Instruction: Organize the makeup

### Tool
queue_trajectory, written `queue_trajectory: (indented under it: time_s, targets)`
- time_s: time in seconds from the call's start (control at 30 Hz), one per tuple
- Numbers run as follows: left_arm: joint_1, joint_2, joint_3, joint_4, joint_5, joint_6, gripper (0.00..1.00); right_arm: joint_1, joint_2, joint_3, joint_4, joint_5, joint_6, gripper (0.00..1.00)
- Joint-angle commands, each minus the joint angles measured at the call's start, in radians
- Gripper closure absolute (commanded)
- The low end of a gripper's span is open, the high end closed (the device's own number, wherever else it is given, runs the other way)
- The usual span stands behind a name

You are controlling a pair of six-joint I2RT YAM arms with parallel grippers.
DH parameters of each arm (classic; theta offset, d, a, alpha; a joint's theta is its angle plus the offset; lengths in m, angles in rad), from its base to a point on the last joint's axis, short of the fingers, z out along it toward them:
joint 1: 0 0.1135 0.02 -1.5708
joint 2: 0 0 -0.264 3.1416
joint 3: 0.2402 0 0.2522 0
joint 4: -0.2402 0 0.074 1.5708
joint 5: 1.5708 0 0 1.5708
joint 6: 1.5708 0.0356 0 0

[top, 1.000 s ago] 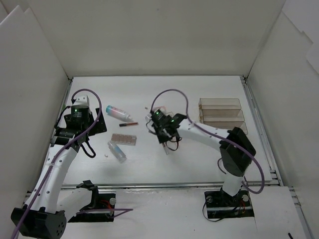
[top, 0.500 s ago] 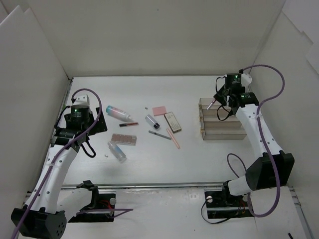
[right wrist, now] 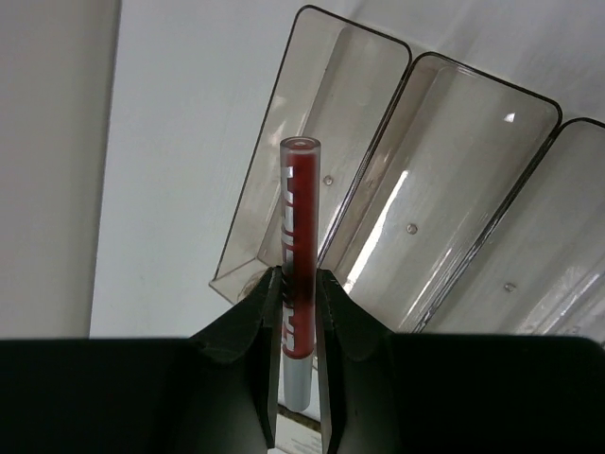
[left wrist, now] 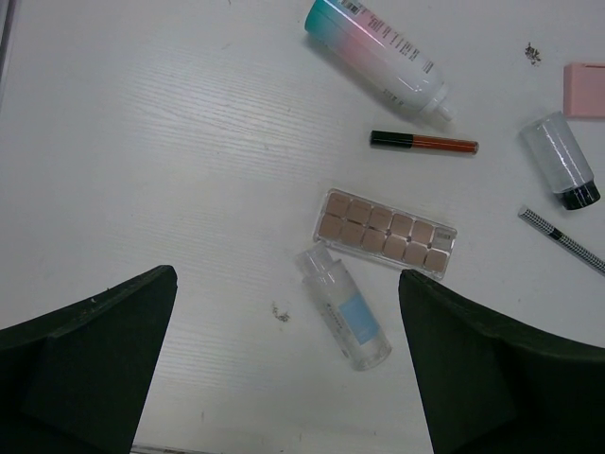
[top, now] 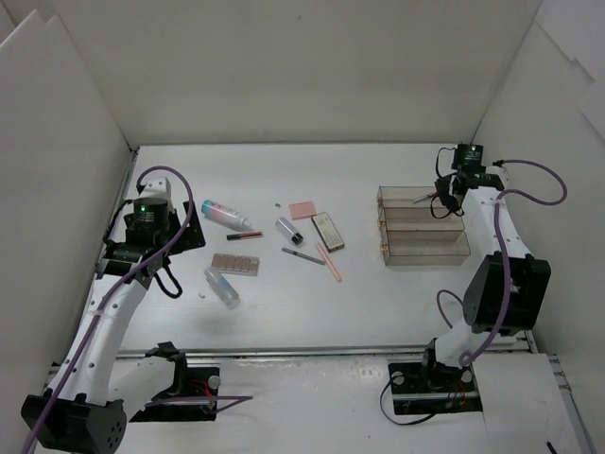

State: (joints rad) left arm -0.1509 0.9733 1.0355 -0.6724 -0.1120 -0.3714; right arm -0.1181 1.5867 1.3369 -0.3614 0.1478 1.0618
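Note:
My right gripper is shut on a red tube with a grey cap and holds it over the far compartment of the clear acrylic tiered box. My left gripper is open and empty above the table's left side, its fingers wide apart. The makeup lies below it: a pink bottle with a teal base, a red pencil, a brown palette and a clear bottle with a blue label.
A pink square, a small clear bottle with a black cap, a compact, a grey pencil and a pink pencil lie mid-table. The acrylic box stands at the right. White walls enclose the table.
My right arm has carried the red tube from the middle of the table to the acrylic box, then further right. The left arm has not moved.

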Motion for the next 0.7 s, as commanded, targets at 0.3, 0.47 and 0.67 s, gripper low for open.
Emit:
queue_trajectory:
  time_s: [0.3, 0.47, 0.67]
  targets:
    - [-0.004, 0.016, 0.003, 0.063, 0.005, 0.000, 0.01, -0.040, 0.194, 0.108, 0.075, -0.002, 0.213, 1.00]
    - [-0.004, 0.024, -0.002, 0.060, 0.008, -0.006, 0.00, -0.051, 0.239, 0.146, 0.084, -0.014, 0.234, 1.00]
    - [-0.004, 0.028, 0.001, 0.062, 0.005, -0.006, 0.01, -0.058, 0.298, 0.169, 0.085, -0.046, 0.274, 1.00]
